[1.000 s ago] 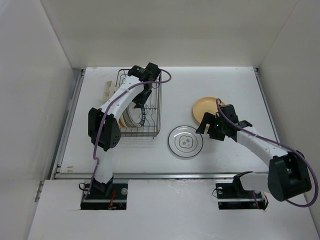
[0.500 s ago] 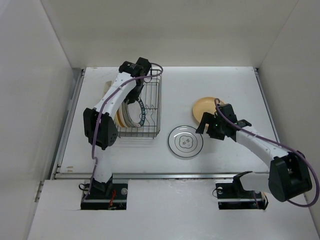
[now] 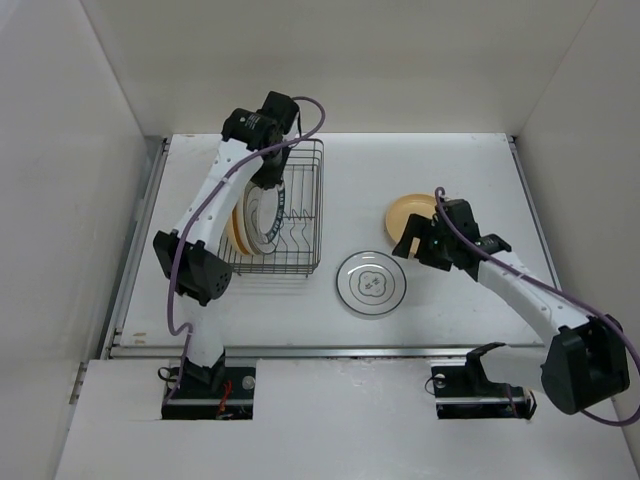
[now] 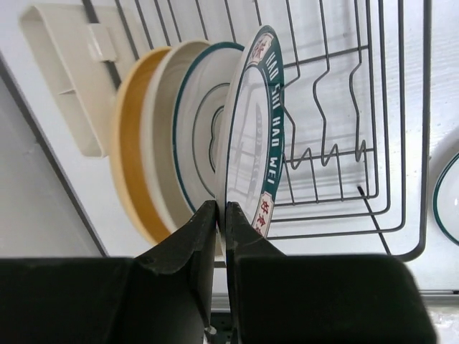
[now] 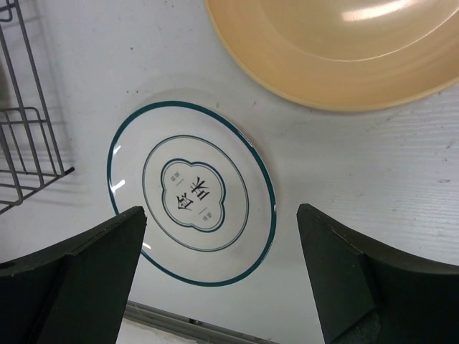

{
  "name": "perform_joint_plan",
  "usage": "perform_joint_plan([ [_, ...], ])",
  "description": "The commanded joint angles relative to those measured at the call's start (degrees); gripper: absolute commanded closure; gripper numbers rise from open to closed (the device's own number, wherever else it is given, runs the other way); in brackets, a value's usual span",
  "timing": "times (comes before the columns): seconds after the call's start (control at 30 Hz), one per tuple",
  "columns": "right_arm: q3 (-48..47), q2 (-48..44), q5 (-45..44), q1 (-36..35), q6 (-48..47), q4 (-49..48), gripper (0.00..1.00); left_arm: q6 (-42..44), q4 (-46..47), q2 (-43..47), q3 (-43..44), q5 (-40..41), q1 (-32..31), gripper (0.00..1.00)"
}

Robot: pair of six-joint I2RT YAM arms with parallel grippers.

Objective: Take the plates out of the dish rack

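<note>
The dish rack [image 3: 303,262] [image 4: 401,215] stands at the back left with several plates on edge in its left half. In the left wrist view my left gripper [image 4: 221,209] is shut on the near rim of the plate with a wide teal band [image 4: 254,129] [image 3: 264,212], the rightmost one. Behind it stand a teal-ringed white plate [image 4: 193,122] and a tan plate [image 4: 129,143] [image 3: 237,232]. My right gripper [image 3: 412,247] [image 5: 221,209] hangs open above the table, over a teal-rimmed white plate [image 3: 371,283] [image 5: 192,193] lying flat, with a tan plate [image 3: 410,212] [image 5: 344,43] beyond it.
A cream plastic holder [image 4: 64,79] hangs on the rack's outer left side. The rack's right half holds only bare divider prongs [image 4: 323,143]. White walls close in the table at the left, the back and the right.
My left gripper has closed on the teal-banded plate's rim and its wrist has swung left and back, tipping the plate's face more into view. The right gripper rose slightly.
</note>
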State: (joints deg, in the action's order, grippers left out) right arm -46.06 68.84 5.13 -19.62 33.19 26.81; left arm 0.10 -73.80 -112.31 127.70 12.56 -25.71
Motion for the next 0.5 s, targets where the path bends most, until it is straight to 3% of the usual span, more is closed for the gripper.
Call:
perform_joint_plan([
  [0.0, -3.59, -1.95, -2.04, -0.6, -0.41, 1.49, 0.08, -0.2, 0.32, 5.0, 4.22, 1.5, -2.14, 1.0],
  [0.47, -9.74, -1.26, 2.86, -1.73, -1.99, -2.45, 0.09, 0.34, 3.4, 7.9, 5.98, 3.79, -2.15, 1.0],
])
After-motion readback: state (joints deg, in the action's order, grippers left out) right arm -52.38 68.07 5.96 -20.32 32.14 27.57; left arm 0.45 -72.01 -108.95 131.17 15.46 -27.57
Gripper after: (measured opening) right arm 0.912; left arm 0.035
